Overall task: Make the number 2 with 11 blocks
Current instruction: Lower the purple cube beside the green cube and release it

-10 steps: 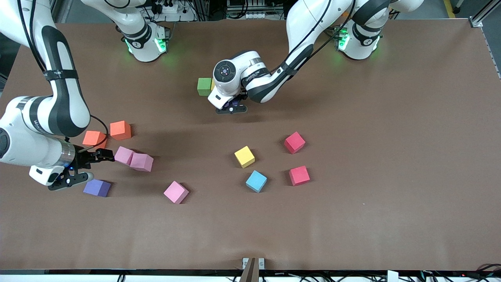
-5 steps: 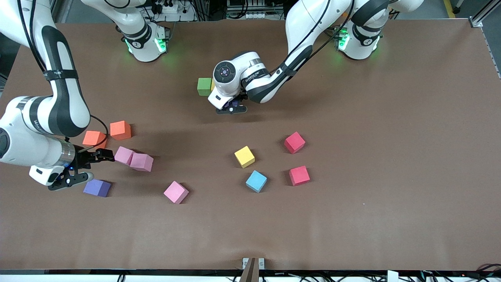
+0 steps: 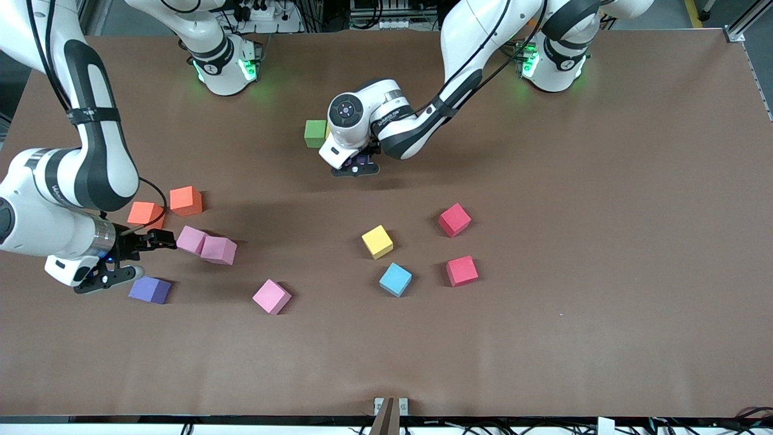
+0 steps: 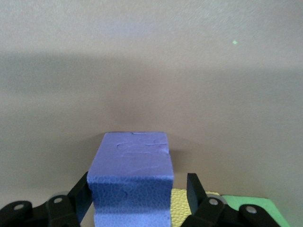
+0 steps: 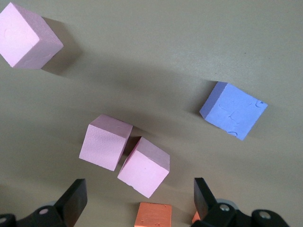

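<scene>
Front view, progress: we count three blocks at the build spot, a green block [image 3: 314, 133], a sliver of a yellow block beside it under the left arm's wrist, and a purple block [image 3: 361, 161] at the left gripper [image 3: 356, 165]. We judge the number 2 barely started, eight placements left.
Loose stock: two orange blocks [image 3: 185, 200], two touching pink blocks [image 3: 218, 249], a lone pink block [image 3: 271, 296], a second purple block [image 3: 150, 290], a loose yellow block [image 3: 377, 241], a light blue block [image 3: 395, 279], two red blocks [image 3: 454, 219], all scattered on the counter [image 3: 604, 241].
Left fingers: apart, one on each side of the purple block, no visible clamp. The block looks set down, though we can't confirm contact with the counter.
Right fingers: spread wide, empty. The right gripper [image 3: 130, 258] hangs high between the orange pair and the second purple block, just beside the touching pink pair. We read this arm as waiting.
Left wrist view adds: purple block [image 4: 131, 177] between the fingers [image 4: 194, 189], with yellow [image 4: 182, 208] and green [image 4: 248, 208] in a row just past it, which the front view mostly hides.
Right wrist view adds: the pink pair [image 5: 124, 158] sits ahead of the open fingers [image 5: 75, 198], and an orange block [image 5: 151, 215] lies between them.
Front view only: the whole spread and the distance from stock to build spot.
</scene>
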